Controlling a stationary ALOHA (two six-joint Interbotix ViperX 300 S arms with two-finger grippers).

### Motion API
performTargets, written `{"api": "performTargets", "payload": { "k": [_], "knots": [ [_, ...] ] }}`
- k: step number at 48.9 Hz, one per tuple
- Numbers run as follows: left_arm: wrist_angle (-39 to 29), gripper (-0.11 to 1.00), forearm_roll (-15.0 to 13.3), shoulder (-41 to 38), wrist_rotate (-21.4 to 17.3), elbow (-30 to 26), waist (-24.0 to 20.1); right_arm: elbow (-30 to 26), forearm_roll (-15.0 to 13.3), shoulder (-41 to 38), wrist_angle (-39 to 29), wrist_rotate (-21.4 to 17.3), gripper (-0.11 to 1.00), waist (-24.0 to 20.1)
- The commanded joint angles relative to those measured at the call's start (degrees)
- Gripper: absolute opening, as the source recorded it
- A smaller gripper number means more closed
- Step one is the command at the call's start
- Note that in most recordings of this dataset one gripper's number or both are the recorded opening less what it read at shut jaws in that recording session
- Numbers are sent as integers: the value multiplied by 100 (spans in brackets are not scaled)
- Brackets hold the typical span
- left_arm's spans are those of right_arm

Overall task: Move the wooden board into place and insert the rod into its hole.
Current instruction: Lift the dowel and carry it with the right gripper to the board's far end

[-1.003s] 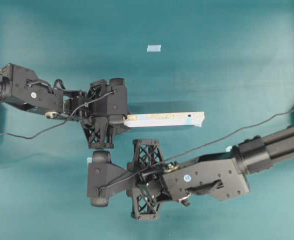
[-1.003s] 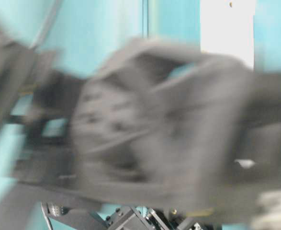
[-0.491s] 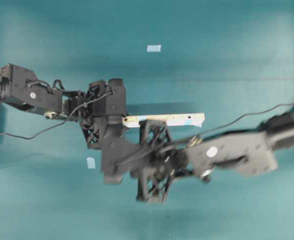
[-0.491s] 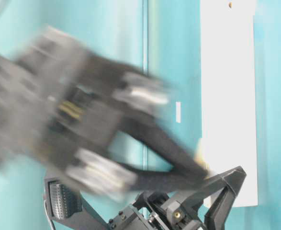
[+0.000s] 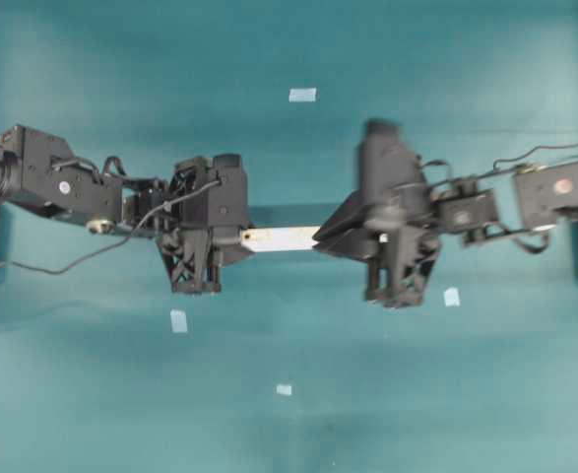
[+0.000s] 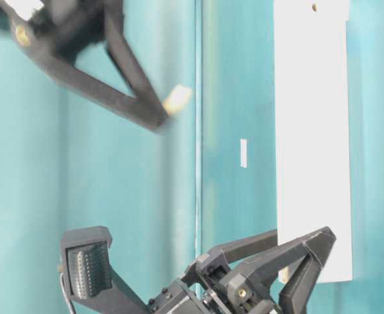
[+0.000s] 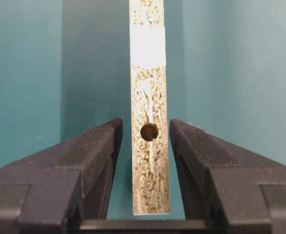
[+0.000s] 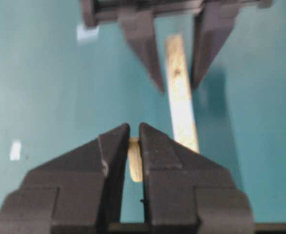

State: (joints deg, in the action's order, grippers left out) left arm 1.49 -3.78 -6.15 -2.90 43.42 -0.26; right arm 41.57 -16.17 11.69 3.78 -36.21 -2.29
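The speckled wooden board sits loosely between the left tool's spread fingers; the right tool pinches the cream rod.

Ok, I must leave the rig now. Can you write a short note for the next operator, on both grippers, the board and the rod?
Left gripper: fingers on either side of one end of the wooden board; thin gaps show, so the grip is unclear.
Right gripper: shut on the rod, above the board's other end.
The hole: at the board's far end from the left gripper, with no rod in it.
Done: rod picked up.
Left: line up the rod with the hole and push it in.
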Motion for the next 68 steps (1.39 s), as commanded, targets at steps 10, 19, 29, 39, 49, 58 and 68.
{"api": "performTargets", "payload": {
  "k": [10, 19, 29, 39, 49, 58, 68],
  "knots": [
    [35, 43, -9, 114, 18, -53, -97, 1011, -18, 325, 1986, 26, 9, 554],
    [35, 43, -9, 114, 18, -35, -114, 1415, -9, 202, 2900, 237, 9, 844],
    [35, 43, -9, 114, 18, -35, -114, 1837, 88, 35, 4157, 976, 9, 1002],
    [35, 43, -9, 114, 18, -44, -114, 2285, 343, -97, 5142, 1213, 9, 1011],
    [35, 43, -9, 105, 18, -9, -114, 2593, 369, -369, 5783, 1239, 9, 1011],
    [35, 43, -9, 97, 18, 35, -123, 2593, 387, -738, 6267, 1477, 9, 1011],
    [53, 43, -9, 97, 18, 62, -158, 2646, 580, -1020, 6557, 1687, 9, 1020]
  ]
}}
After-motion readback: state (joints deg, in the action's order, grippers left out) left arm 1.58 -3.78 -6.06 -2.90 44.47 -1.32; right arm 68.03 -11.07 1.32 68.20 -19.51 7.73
